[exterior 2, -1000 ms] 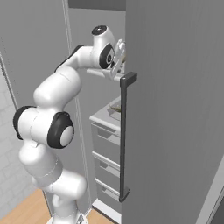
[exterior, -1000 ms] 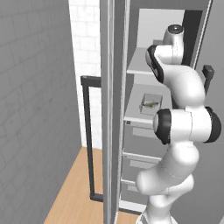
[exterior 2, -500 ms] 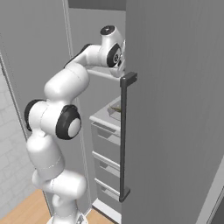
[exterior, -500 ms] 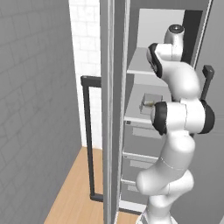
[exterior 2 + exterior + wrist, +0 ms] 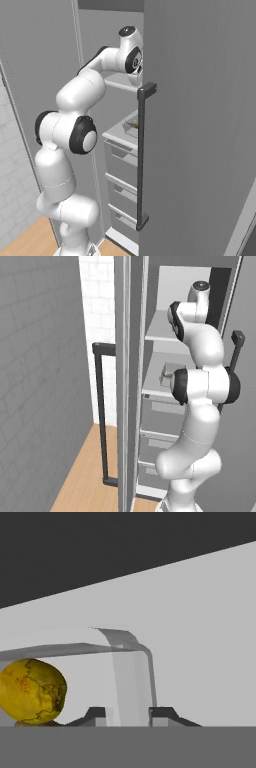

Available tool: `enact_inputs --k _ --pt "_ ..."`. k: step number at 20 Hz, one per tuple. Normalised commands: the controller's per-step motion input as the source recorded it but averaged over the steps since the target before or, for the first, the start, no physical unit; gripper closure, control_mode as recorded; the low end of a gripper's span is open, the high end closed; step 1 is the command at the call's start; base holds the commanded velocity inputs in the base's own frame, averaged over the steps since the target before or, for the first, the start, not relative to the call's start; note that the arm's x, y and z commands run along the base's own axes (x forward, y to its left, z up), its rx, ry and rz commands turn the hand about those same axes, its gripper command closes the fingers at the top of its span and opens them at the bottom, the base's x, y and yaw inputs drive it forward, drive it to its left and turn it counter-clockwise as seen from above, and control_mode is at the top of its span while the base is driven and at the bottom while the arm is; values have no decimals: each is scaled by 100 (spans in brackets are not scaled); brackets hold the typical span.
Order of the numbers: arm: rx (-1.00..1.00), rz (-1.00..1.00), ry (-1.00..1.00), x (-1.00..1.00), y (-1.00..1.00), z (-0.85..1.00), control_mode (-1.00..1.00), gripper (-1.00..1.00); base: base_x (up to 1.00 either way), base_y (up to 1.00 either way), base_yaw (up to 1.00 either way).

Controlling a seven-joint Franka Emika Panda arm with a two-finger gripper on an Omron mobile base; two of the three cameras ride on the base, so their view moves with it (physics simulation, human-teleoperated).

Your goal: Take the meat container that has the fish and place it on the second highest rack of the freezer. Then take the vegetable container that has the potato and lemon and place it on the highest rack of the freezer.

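My pincer (image 5: 128, 714) straddles the wall of the vegetable container (image 5: 131, 677), a tip on each side, but I cannot tell whether it is clamped or let go. The lemon (image 5: 31, 689) sits inside, just left. The meat container (image 5: 167, 373) lies on the second rack, so I judge only release on the highest rack (image 5: 159, 331) remains, inside the grey freezer (image 5: 200, 125) above the wooden floor (image 5: 85, 476).

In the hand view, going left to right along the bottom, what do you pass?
Lemon → left fingertip → clear container wall standing between the fingertips → right fingertip → bare pale shelf.
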Motion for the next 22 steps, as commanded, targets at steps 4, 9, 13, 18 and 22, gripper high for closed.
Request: enact_inputs --k 4,9,13,18,22 --pt "0 0 0 0 0 0 -100 -100 0 0 0" --pt "0 0 0 0 0 0 -100 -100 0 0 0" --pt "0 0 0 0 0 0 -100 -100 0 0 0" --pt "0 0 -28 -75 0 9 -100 -100 0 0 0" --pt "-4 1 -39 -100 38 6 -100 -100 0 0 0"
